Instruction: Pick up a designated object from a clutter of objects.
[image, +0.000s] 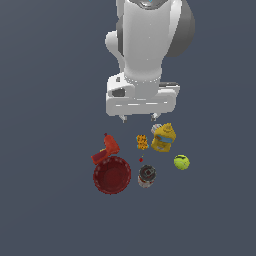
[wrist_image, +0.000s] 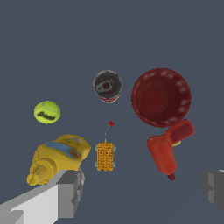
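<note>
The designated object, a small orange-yellow block (image: 142, 142) with dark speckles and bluish edges, lies on the grey floor between the red power drill (image: 106, 150) and the yellow bottle (image: 164, 137). In the wrist view the block (wrist_image: 105, 156) lies between the bottle (wrist_image: 59, 156) and the drill (wrist_image: 168, 150). My gripper (image: 138, 118) hangs above the clutter, just behind the block, open and empty. Its fingers (wrist_image: 70, 192) stand wide apart in the wrist view, and the gripper (wrist_image: 142, 192) touches nothing.
A dark red bowl (image: 96, 175) (wrist_image: 136, 97), a dark-topped can (image: 146, 176) (wrist_image: 107, 85) and a yellow-green tennis ball (image: 181, 162) (wrist_image: 47, 112) lie beyond the block. A tiny red marker (wrist_image: 111, 124) sits near it. A white baseball shows partly beside the yellow bottle.
</note>
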